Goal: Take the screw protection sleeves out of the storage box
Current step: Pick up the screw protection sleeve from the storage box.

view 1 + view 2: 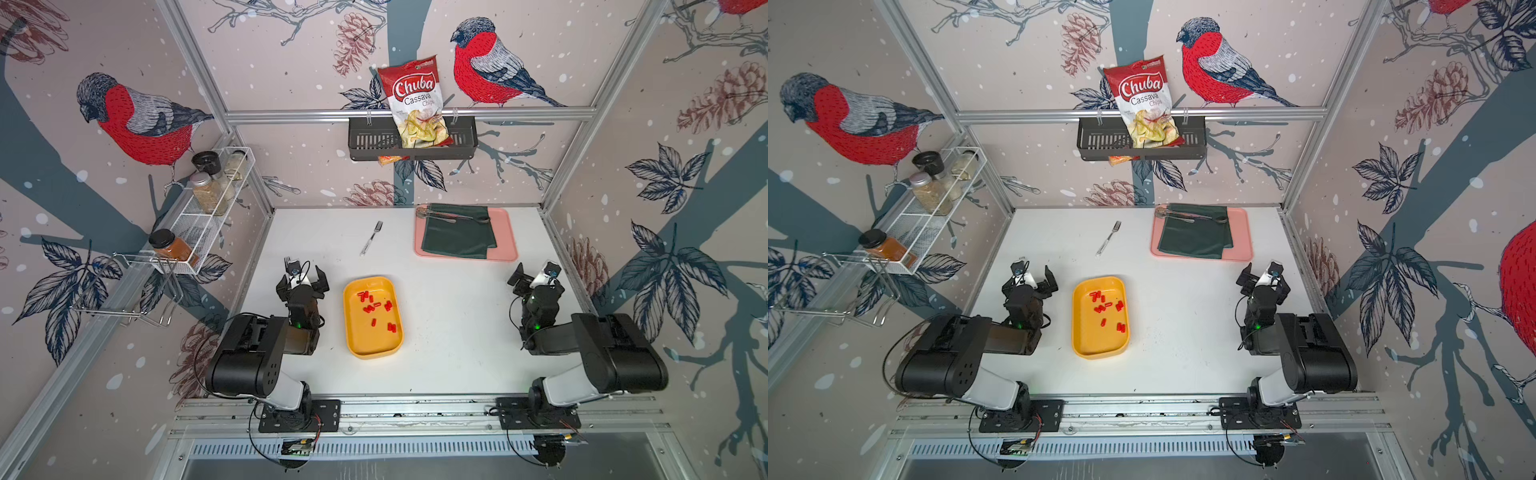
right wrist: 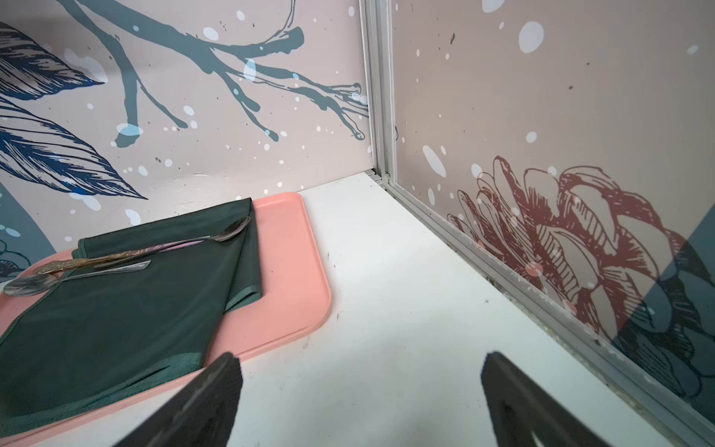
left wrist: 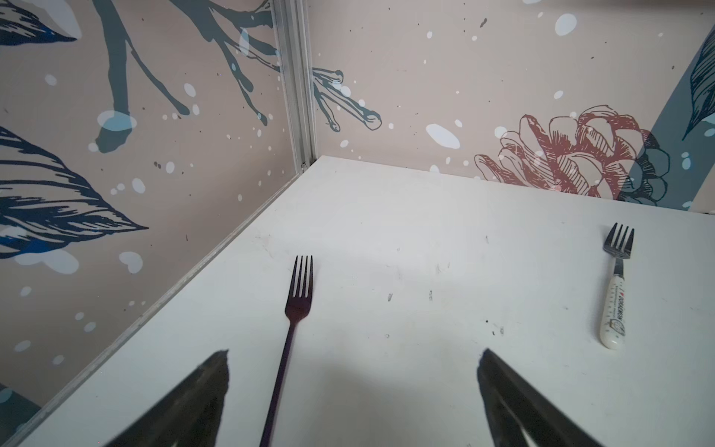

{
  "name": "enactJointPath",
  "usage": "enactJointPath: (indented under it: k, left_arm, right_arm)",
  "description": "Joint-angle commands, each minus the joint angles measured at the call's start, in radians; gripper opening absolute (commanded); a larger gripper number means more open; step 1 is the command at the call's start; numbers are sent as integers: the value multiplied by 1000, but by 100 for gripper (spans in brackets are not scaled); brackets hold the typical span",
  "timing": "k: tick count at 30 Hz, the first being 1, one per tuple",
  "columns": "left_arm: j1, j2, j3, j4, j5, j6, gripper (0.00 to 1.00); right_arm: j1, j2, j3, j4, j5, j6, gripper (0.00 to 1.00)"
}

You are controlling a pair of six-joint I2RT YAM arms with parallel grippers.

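The yellow storage box (image 1: 370, 347) (image 1: 1096, 343) lies on the white table between the two arms. Several small red screw protection sleeves (image 1: 369, 308) (image 1: 1099, 308) are scattered over its floor, mostly in the far half. My left gripper (image 1: 302, 282) (image 1: 1030, 282) (image 3: 354, 353) hovers just left of the box's far end, open and holding nothing. My right gripper (image 1: 536, 278) (image 1: 1264, 280) (image 2: 361, 355) is well to the right of the box near the right wall, also open and empty. Neither wrist view shows the box or the sleeves.
A dark fork (image 3: 298, 305) lies under the left gripper, and a white-handled fork (image 1: 371, 239) (image 3: 615, 302) lies farther back. A pink tray (image 1: 509, 239) (image 2: 286, 271) with a green cloth (image 1: 457, 237) and spoons sits at back right. A black basket (image 1: 365, 143) and a spice rack (image 1: 208, 216) hang on the walls.
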Motion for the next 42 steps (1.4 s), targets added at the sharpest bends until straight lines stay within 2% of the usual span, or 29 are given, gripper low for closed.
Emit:
enactJointPath:
  k: [1, 15, 17, 18, 19, 20, 21, 23, 24, 26, 29, 31, 33, 37, 42]
  left_arm:
    - [1, 1, 5, 35, -11, 9, 99]
    - [1, 1, 3, 34, -11, 9, 99]
    - [-13, -25, 4, 24, 2, 42, 99]
    - [-36, -67, 35, -21, -2, 90, 98]
    - [-75, -126, 122, -191, -91, 90, 97]
    - [-91, -190, 270, -494, -145, 13, 97]
    - [-88, -225, 410, -773, -145, -106, 97]
    - [-91, -248, 623, -1154, -41, -269, 97]
    - [-97, -257, 694, -1293, 33, -333, 97]
    - [-104, -281, 745, -1454, 172, -431, 97]
    - [-107, -337, 692, -1584, 378, -532, 97]
    - [-109, -379, 624, -1634, 461, -564, 97]
    - [-120, -439, 557, -1672, 477, -574, 97]
    - [-127, -565, 467, -1722, 433, -595, 96]
    - [-154, -640, 378, -1711, 475, -620, 90]
  right_arm:
    - [-1, -5, 2, 13, -2, -5, 100]
    - [-7, -3, 6, 7, -16, -4, 100]
    - [16, -34, -10, 41, 15, -30, 99]
    - [76, -84, 16, -9, 88, -95, 100]
    - [143, -144, 100, -182, 192, -133, 100]
    - [184, -198, 247, -471, 220, -82, 100]
    - [196, -220, 427, -795, 146, 34, 100]
    - [212, -184, 711, -1177, -58, 193, 100]
    - [255, -155, 830, -1296, -114, 262, 100]
    - [365, -91, 992, -1450, -222, 341, 100]
    - [538, 44, 1194, -1682, -318, 476, 100]
    - [643, 122, 1254, -1767, -356, 535, 99]
    - [736, 181, 1271, -1794, -379, 579, 96]
    - [846, 248, 1249, -1773, -406, 635, 90]
    - [936, 351, 1293, -1792, -460, 671, 71]
